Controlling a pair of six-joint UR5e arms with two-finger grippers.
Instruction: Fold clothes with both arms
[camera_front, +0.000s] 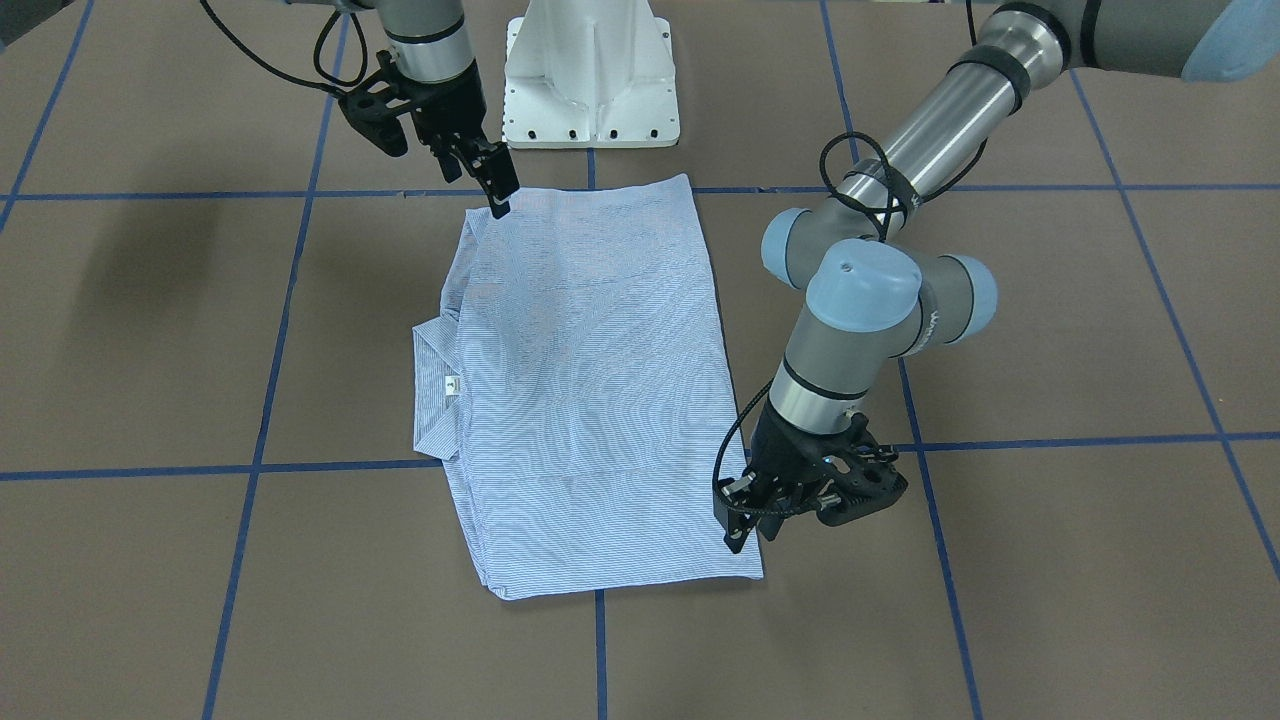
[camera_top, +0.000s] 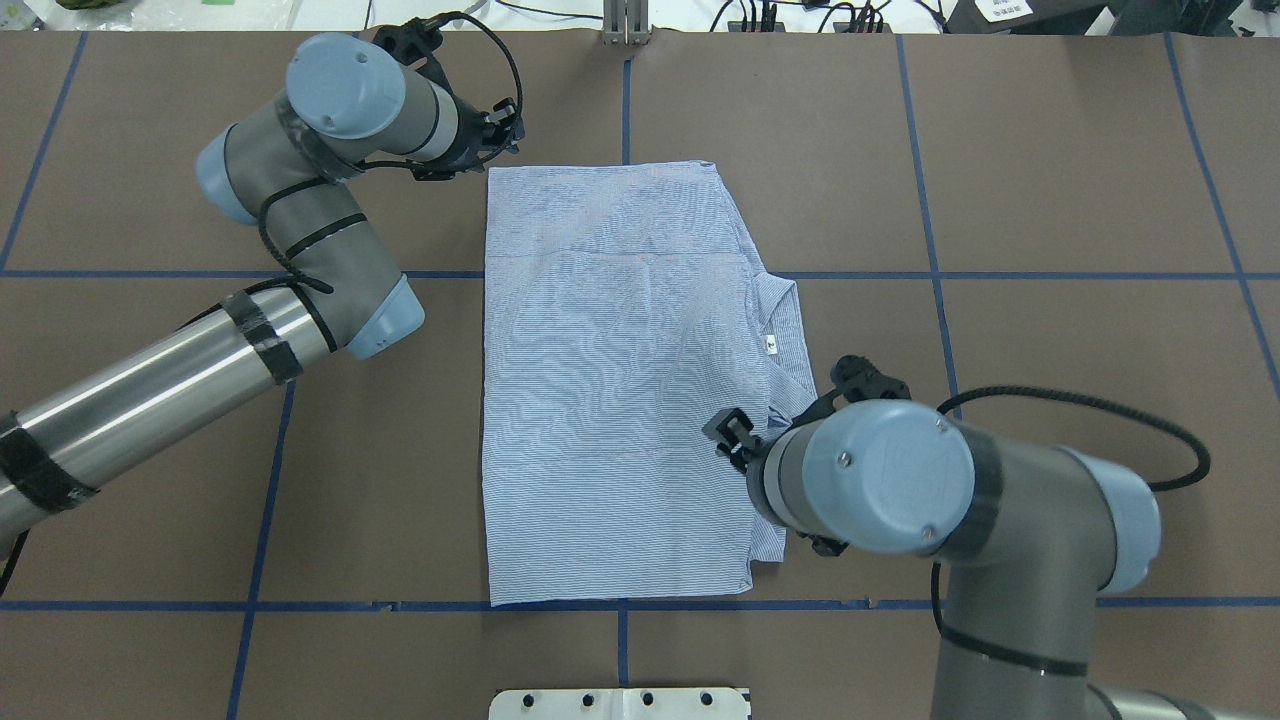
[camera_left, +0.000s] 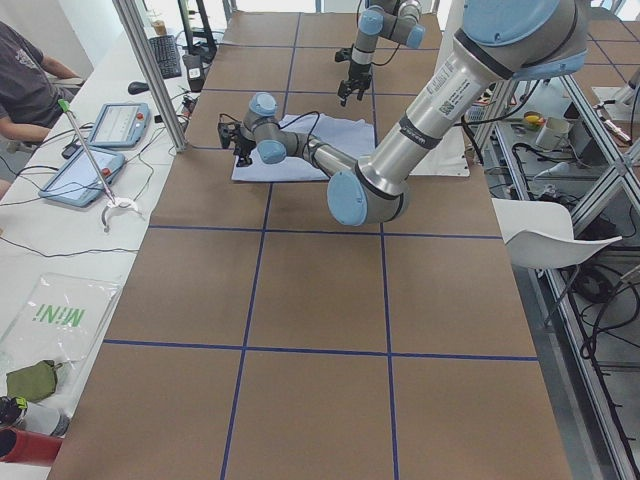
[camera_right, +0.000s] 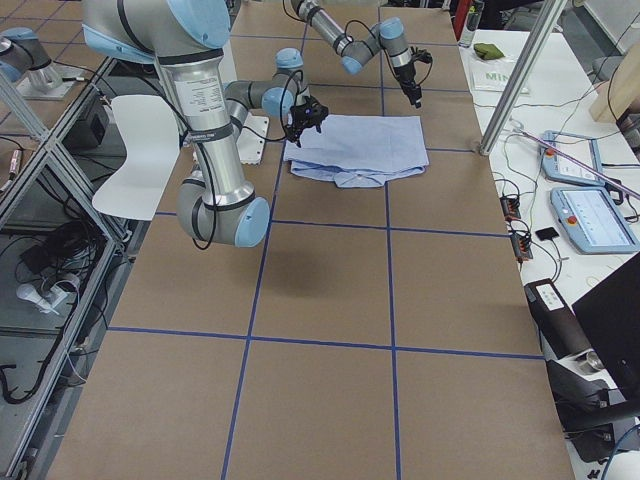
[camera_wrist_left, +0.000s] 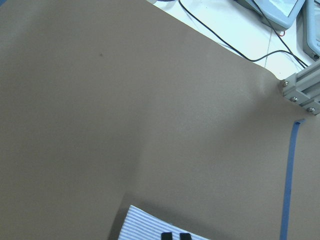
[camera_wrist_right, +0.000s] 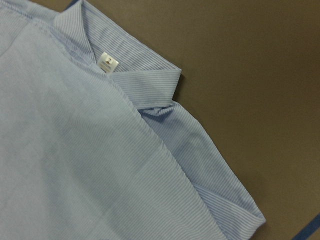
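One striped button-up shirt (camera_front: 590, 380) lies folded flat on the brown table (camera_front: 1050, 350), collar toward my right. My left gripper (camera_wrist_left: 175, 236) has its fingertips slightly apart over a far corner. My right gripper (camera_front: 497, 200), at a near corner, is wide open

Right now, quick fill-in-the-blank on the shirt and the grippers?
1. The shirt lies folded with its collar toward the robot's ___ arm.
2. The neck label is ___.
3. The gripper at the shirt corner farthest from the pedestal base is the robot's ___ one.
Missing words: right; white; left.
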